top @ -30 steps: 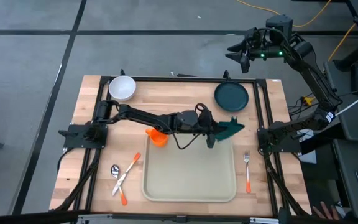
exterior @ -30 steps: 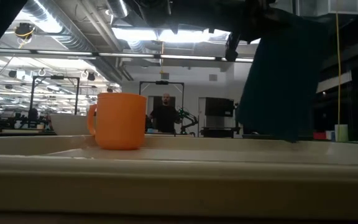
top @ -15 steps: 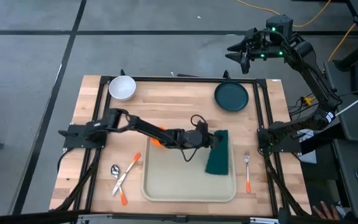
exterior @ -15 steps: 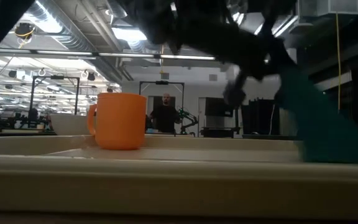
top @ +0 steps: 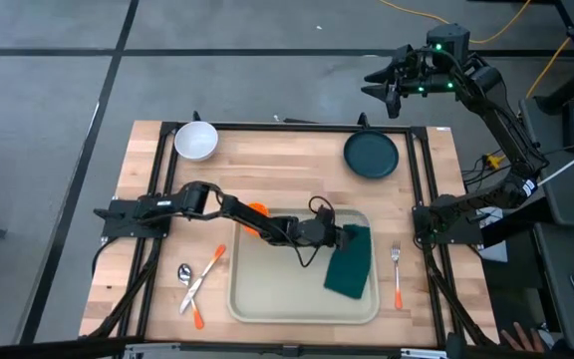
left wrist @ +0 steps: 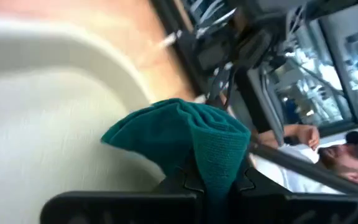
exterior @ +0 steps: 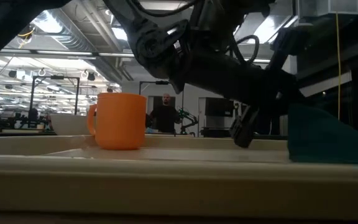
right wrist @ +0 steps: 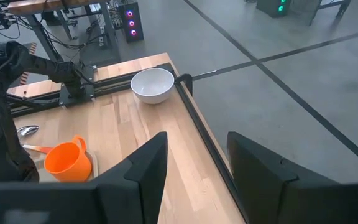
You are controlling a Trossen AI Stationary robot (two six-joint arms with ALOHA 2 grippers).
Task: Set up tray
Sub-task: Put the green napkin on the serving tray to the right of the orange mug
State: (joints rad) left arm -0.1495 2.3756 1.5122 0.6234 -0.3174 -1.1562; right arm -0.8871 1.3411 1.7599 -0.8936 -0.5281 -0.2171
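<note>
While pinched on teal cloth (top: 350, 261) — left claw (top: 339, 236) over tray (top: 272, 289).

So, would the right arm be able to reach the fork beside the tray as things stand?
Probably yes: the fork lies bare on the table, right of the tray, near that arm's base. The right gripper, open and empty, is raised off beyond the table's far edge, so it must swing back.

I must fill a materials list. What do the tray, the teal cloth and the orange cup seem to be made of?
Tray: probably plastic, cream, smooth, with a moulded raised rim.
Teal cloth: woven or knitted fabric; it folds softly and shows ribbed texture.
Orange cup: likely plastic, with an opaque, even colour and a dull sheen.
</note>
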